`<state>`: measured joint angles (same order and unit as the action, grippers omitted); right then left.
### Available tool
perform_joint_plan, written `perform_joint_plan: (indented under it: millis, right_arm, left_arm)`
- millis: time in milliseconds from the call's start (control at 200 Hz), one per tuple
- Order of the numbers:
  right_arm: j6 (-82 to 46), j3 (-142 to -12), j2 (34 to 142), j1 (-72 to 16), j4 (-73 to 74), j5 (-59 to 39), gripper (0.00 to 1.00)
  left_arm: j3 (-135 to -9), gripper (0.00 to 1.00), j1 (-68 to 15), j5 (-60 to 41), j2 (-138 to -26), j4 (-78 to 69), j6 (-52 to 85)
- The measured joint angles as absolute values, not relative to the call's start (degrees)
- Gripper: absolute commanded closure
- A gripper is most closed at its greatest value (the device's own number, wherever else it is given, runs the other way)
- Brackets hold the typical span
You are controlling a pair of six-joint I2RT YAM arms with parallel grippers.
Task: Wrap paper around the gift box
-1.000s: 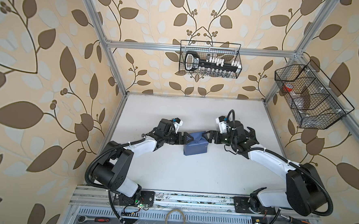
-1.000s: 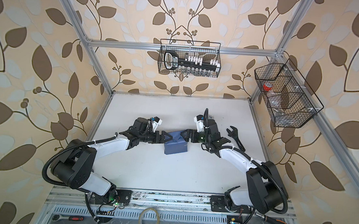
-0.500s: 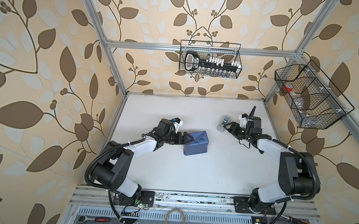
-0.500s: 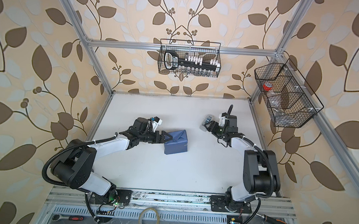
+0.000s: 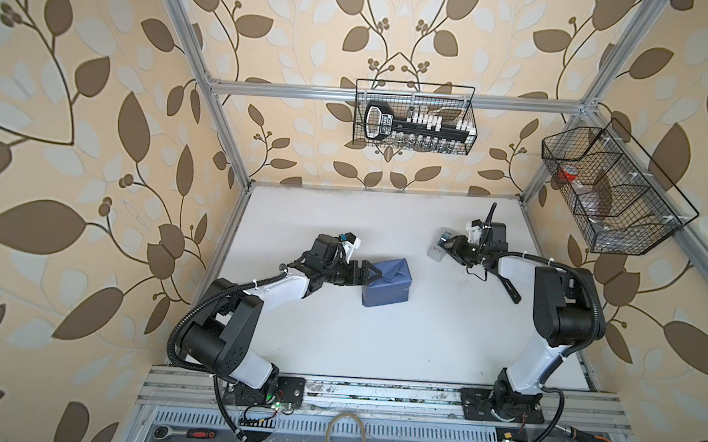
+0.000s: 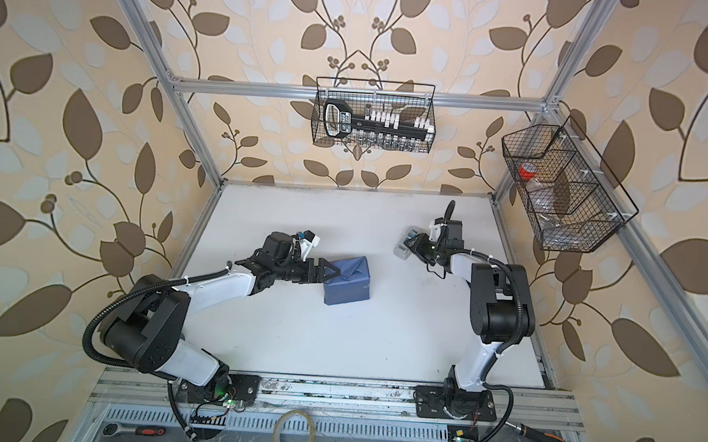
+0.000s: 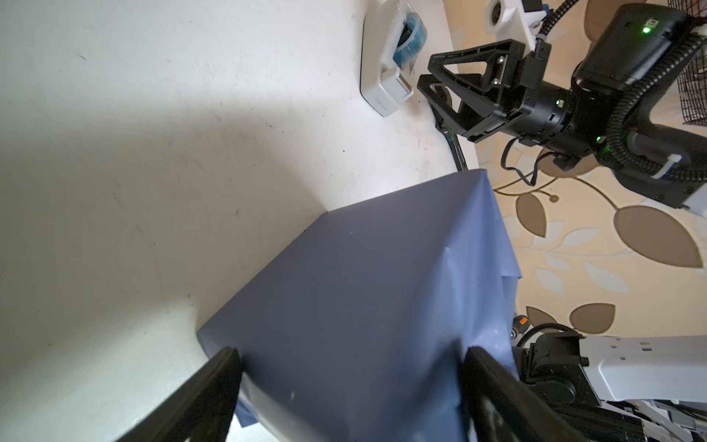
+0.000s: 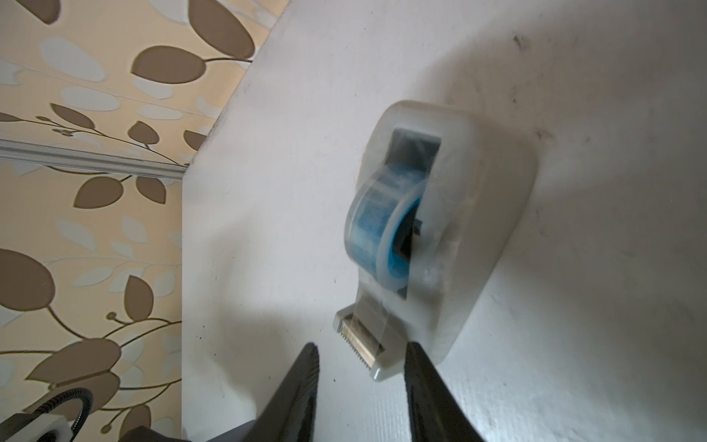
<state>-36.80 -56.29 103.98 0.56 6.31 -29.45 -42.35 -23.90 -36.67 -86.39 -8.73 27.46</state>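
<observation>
Centre-left in a top view, the black left gripper (image 5: 372, 273) is clamped wide across the end of the squarish gift box (image 5: 388, 288), which sits mid-frame on the white tabletop (image 5: 379, 348). The box is fully covered in thin matte slate-blue paper (image 7: 363, 287), with a triangle fold showing. It's probably light and easily creased, so best held by the flat sides. Upper right, the clear tape dispenser (image 8: 440, 229) is faced by the right gripper (image 8: 363, 345), fingers part-open, nothing held.

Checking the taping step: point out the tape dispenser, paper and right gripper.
tape dispenser (image 8: 478, 214): right wrist view, white body.
paper (image 5: 387, 284): in a top view, top face.
right gripper (image 8: 363, 346): right wrist view, between fingertips.
</observation>
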Motion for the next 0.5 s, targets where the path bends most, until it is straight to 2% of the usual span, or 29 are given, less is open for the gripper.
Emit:
perform_joint_plan:
  millis: [500]
  right_arm:
    - [-37.1, -58.6, 109.0, 0.6, 8.4, -32.3, 0.73]
  left_arm:
    - [-42.6, 0.09, -23.9, -36.7, -86.4, -8.3, 27.4]
